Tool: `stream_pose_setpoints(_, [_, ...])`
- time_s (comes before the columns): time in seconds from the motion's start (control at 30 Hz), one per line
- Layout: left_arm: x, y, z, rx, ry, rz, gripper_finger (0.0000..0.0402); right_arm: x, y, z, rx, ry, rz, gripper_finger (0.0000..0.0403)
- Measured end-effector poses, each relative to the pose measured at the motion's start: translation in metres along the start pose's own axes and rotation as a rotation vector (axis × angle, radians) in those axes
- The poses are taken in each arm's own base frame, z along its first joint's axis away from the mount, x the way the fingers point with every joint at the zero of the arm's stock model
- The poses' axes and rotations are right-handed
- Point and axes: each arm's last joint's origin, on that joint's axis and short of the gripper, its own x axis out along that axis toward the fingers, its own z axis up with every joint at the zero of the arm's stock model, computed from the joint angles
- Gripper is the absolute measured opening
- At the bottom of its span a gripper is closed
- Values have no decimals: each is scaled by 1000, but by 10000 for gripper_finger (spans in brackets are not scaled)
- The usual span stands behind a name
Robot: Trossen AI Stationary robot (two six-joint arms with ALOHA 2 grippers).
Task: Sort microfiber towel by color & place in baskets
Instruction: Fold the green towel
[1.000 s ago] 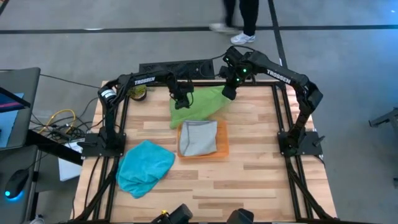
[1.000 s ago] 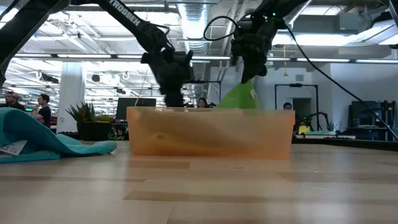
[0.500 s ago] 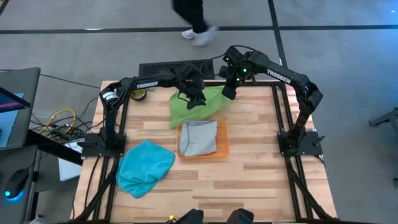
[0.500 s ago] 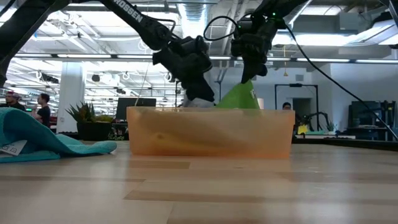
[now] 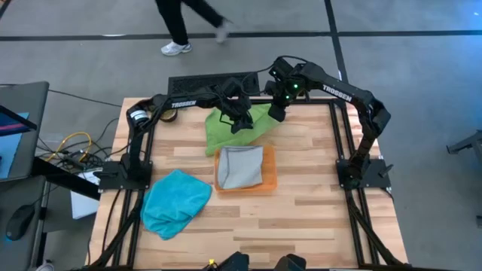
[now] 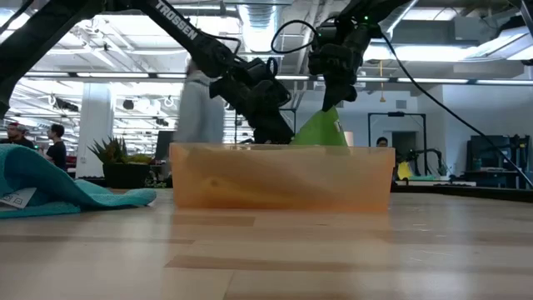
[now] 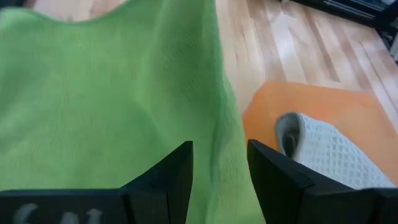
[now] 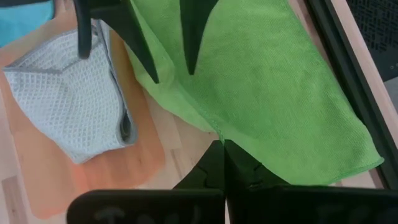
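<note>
From table height, the orange tray [image 6: 281,177] stands as a translucent wall that hides the grey towel [image 5: 240,166] lying inside it and most of the green towel [image 5: 239,124] behind it; only a raised green peak shows over the rim, under the right hand [image 6: 333,100]. In the left wrist view the tray is cut off at the edge and only a rolled end of the grey towel shows. A blurred person [image 6: 202,107] passes behind the table, too smeared to make out.

The right hand [image 5: 276,113] has its fingers pressed together on an edge of the green towel, lifting that part off the table [image 5: 316,196]; its arm reaches in from the far right corner and bends down to the cloth. The left hand [image 5: 241,123] hovers over the green towel's middle, just beside the right hand, its fingers [image 7: 173,175] apart with green cloth showing between them and nothing gripped; its arm stretches across from the far left. The tray lies just on the near side of both hands, touching the green towel's edge. A teal towel [image 5: 175,202] lies crumpled well away from both hands, toward the left arm's base.
</note>
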Motion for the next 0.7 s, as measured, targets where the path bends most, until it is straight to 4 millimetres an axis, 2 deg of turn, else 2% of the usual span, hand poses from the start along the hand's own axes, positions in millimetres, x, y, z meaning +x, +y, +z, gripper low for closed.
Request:
stream_pose_setpoints(0.13, [-2, 2, -4, -13, 18, -29, 144, 1, 2, 1, -5, 2, -1, 12])
stream_pose_setpoints(0.27, [6, 6, -13, -50, 51, -46, 144, 1, 2, 1, -5, 2, -3, 12])
stream_pose_setpoints(0.43, [7, 7, -13, -47, 52, -46, 144, 1, 3, 1, -9, 3, -2, 12])
stream_pose_setpoints(0.7, [4, 2, -31, -32, 206, -80, 144, 1, 3, 1, -17, 4, -2, 12])
